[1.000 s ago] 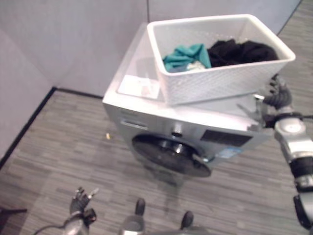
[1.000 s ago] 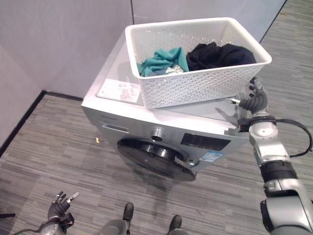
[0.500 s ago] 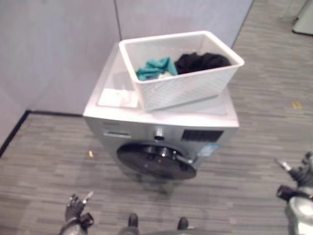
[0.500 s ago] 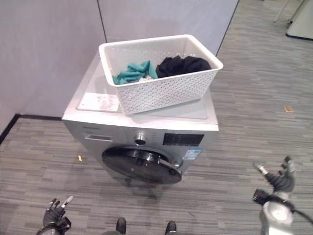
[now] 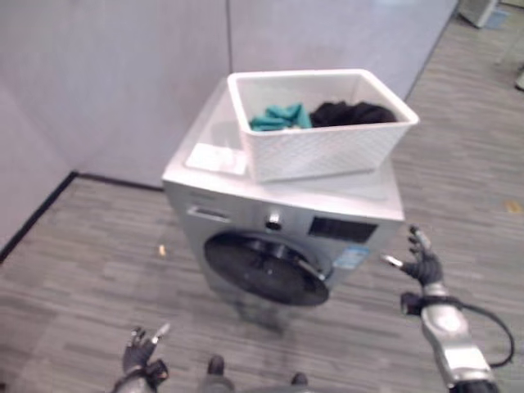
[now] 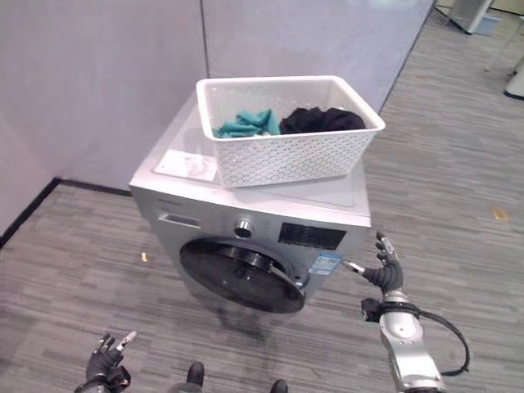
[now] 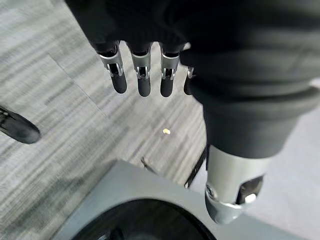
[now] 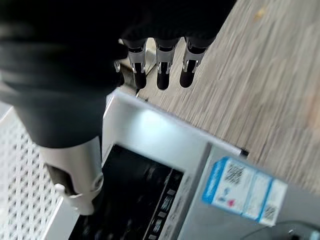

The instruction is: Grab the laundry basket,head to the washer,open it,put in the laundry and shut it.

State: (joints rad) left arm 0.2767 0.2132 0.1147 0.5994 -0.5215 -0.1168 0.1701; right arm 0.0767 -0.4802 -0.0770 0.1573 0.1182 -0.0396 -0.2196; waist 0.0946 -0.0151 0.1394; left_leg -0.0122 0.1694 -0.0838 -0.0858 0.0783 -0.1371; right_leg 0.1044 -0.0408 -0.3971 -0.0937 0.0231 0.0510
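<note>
Basket [image 6: 288,129] resting on top of the washer [image 6: 246,237], toward the back right, with teal and black laundry [image 6: 286,122] inside. Round door [image 6: 241,274] on the washer front apparently ajar. Right hand [image 6: 382,270] raised beside the washer's front right corner, near the sticker, fingers spread wide and holding nothing. Left hand [image 6: 105,367] low over the floor, well apart from the washer, fingers loosely open and empty.

Likely next: reaching for the door to open it. Risk of missing the door's edge, since the right hand sits off to the side of it rather than in front. Risk also of nudging the basket or the washer body while swinging the arm across.
</note>
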